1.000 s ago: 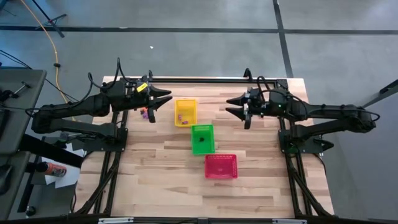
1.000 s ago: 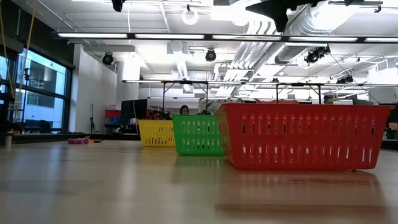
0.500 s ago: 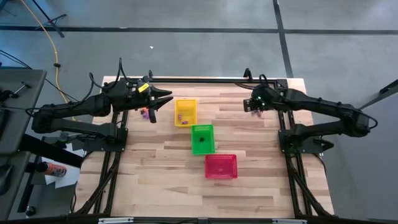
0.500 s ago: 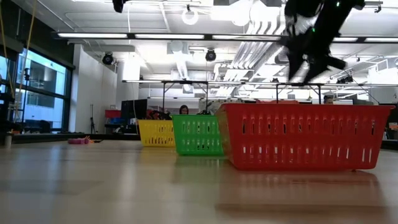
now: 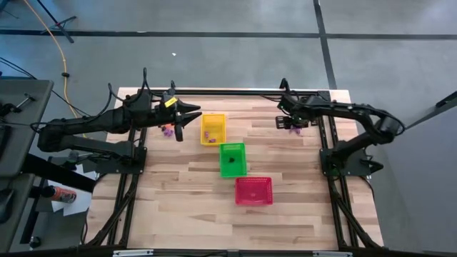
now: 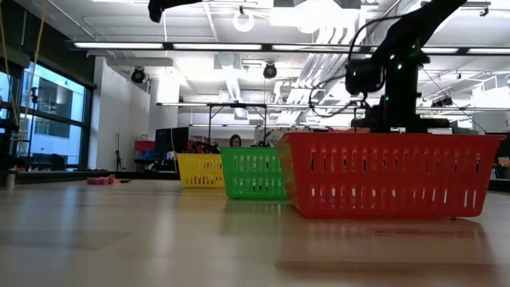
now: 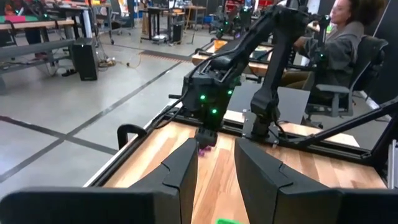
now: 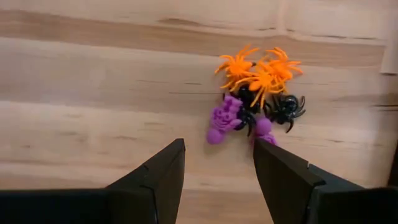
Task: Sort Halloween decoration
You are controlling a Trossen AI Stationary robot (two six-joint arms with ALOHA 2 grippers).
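Red basket (image 5: 253, 190) nearest at lower centre, then green basket (image 5: 232, 158) and yellow basket (image 5: 213, 128) stepping up-left. Upper left, the left gripper (image 5: 187, 114) hovers narrowly parted, empty. Upper right, the right gripper (image 8: 214, 165) hangs wide, empty, over the trinkets (image 8: 258, 93): orange, purple, black.

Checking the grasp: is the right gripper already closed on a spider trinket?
No, the right gripper hangs open above the pile of orange, purple and black trinkets.

Left arm extends from 9 o'clock toward table centre; left gripper (image 5: 180, 121) is raised, its fingers (image 7: 181, 169) slightly parted. Right arm reaches in from 3 o'clock, elbow bent, wrist pitched down; right gripper (image 8: 216, 163) points at the tabletop, jaws apart.
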